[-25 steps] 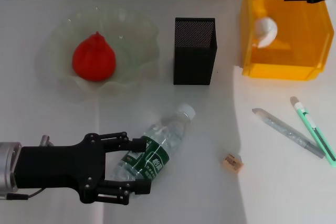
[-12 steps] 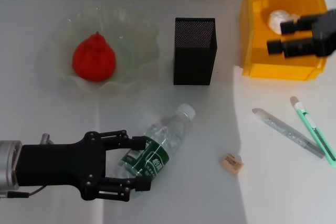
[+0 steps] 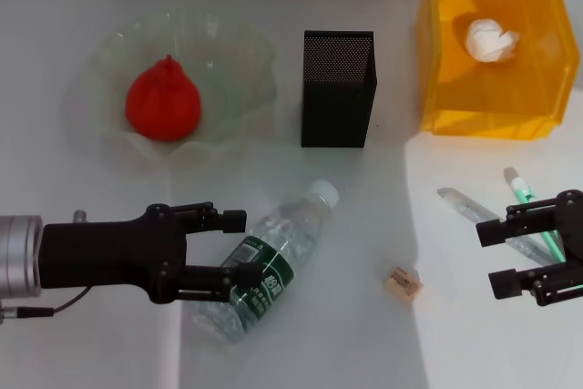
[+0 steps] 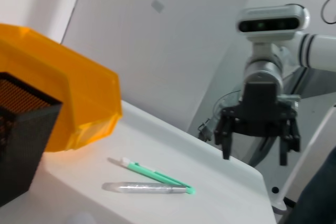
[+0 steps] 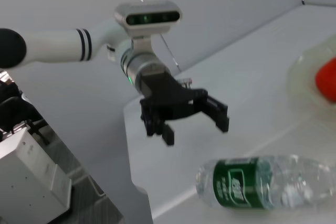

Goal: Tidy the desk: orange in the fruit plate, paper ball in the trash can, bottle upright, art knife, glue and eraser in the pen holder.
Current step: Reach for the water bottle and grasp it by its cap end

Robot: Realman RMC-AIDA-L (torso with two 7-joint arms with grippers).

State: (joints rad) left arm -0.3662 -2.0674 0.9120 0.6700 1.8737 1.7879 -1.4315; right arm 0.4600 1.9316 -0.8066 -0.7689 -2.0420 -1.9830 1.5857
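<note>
Head view. The black left gripper (image 3: 232, 248) reaches in from the left edge with its fingers spread apart above the lower half of the clear plastic bottle with a green label and white cap (image 3: 266, 264), which lies on its side on the white desk (image 3: 82, 189), cap pointing toward the black mesh pen holder (image 3: 337, 88). The red-orange fruit (image 3: 162, 100) sits in the translucent scalloped fruit plate (image 3: 237, 61) at upper left. The crumpled white paper ball (image 3: 491, 40) lies inside the orange plastic bin serving as the trash can (image 3: 487, 120) at upper right. The black right gripper (image 3: 501, 257) hovers at the right edge, fingers apart and empty, over the lower ends of the grey art knife (image 3: 474, 211) and the green-and-white glue pen (image 3: 528, 202), which lie side by side. The small tan eraser (image 3: 403, 282) lies between the bottle and the right gripper, apart from both.

Left wrist view. The right gripper (image 4: 254, 148) hangs open above the far edge of the desk (image 4: 220, 182). The glue pen (image 4: 155, 174) and art knife (image 4: 142, 187) lie together on the desk, near the trash can (image 4: 68, 103) and the pen holder (image 4: 21, 135).

Right wrist view. The left gripper (image 5: 191, 124) is open above the labelled end of the lying bottle (image 5: 262, 187), not touching it. The fruit (image 5: 326, 80) and the plate rim (image 5: 299, 72) show at the picture's edge.
</note>
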